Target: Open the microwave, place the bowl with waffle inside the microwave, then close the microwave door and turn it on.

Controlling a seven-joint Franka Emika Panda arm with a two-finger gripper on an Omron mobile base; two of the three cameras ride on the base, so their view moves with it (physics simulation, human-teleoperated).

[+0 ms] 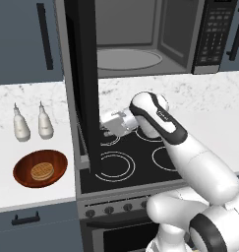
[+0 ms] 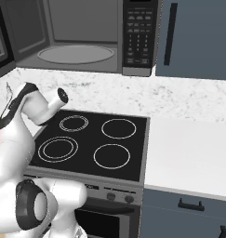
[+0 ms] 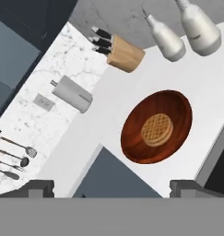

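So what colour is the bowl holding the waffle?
Glossy reddish-brown bowl, with the golden-tan, grid-patterned waffle inside. Clearest in the hand view.

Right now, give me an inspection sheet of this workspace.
Surface: white counter left of the stove.
Job's things: microwave open, door swung out over the stove; bowl on the counter, waffle in it.
Clutter: two white bottles, knife block, paper roll, hanging utensils.
Grippers: gripper open, aimed at the bowl, holding nothing.
Cables: nothing seen.
Surroundings: blue-grey cabinets, marble backsplash.
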